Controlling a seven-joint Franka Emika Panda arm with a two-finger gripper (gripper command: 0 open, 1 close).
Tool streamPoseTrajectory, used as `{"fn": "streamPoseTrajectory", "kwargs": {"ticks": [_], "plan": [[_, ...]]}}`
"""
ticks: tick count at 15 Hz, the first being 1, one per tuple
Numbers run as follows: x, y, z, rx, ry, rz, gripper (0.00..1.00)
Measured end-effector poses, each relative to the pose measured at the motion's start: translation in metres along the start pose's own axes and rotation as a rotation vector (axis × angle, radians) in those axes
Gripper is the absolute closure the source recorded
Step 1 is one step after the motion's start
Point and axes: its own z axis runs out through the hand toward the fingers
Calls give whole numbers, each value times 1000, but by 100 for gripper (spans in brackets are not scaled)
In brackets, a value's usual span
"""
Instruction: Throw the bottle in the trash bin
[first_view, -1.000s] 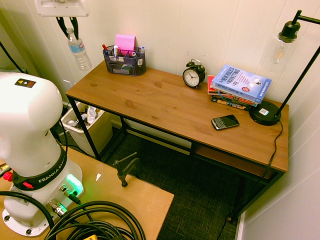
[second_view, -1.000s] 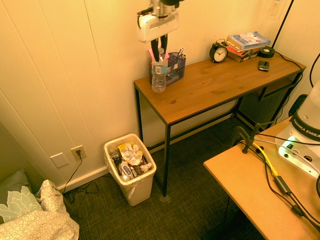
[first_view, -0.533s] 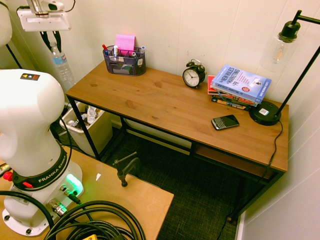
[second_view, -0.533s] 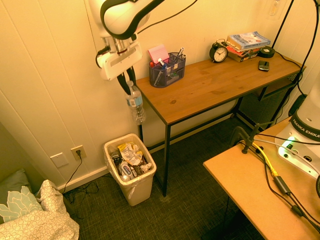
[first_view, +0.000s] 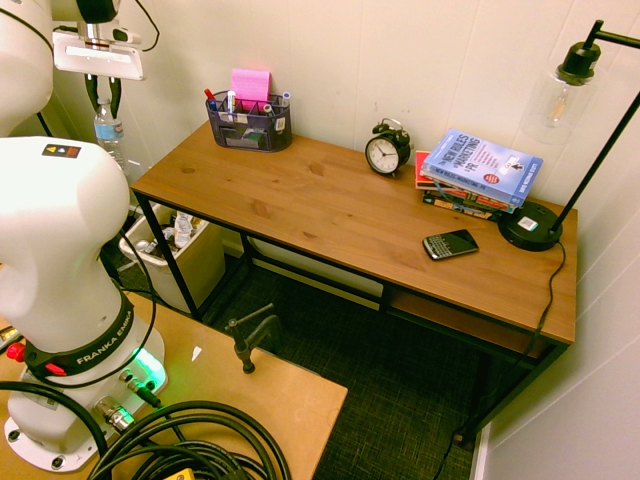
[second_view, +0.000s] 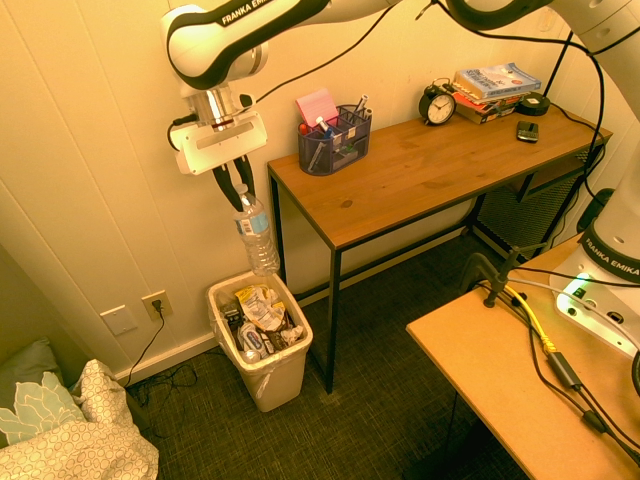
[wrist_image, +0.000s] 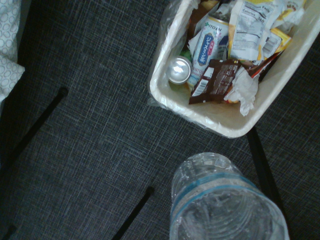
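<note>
The bottle (second_view: 258, 236) is small, clear and ribbed. It hangs upright by its neck from my gripper (second_view: 240, 198), which is shut on it. It is off the desk's left end, above the back rim of the trash bin (second_view: 281, 376), a cream-white bin full of wrappers and cans. In the first exterior view the bottle (first_view: 108, 131) hangs under the gripper (first_view: 103, 106) by the wall, with the bin (first_view: 197, 262) below on the floor. The wrist view shows the bottle's body (wrist_image: 226, 202) rising from the bottom edge and the bin's rim (wrist_image: 159, 70) off to one side on the dark carpet.
The wooden desk (second_view: 430, 165) holds a black mesh pen organizer (second_view: 334, 138), an alarm clock (second_view: 437, 104), stacked books (second_view: 494, 85), a phone (second_view: 527, 131) and a lamp base (first_view: 530, 226). A wall outlet (second_view: 155, 304) and bedding (second_view: 70, 440) lie left of the bin.
My arm has carried the bottle from above the desk's left end, out past the edge and down toward the wall side, until it hangs over the bin. The grip stayed shut.
</note>
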Motion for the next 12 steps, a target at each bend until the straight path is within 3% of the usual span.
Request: {"fn": "streamPoseTrajectory", "kwargs": {"ticks": [12], "plan": [[28,7,1,5,-28,43,0]]}}
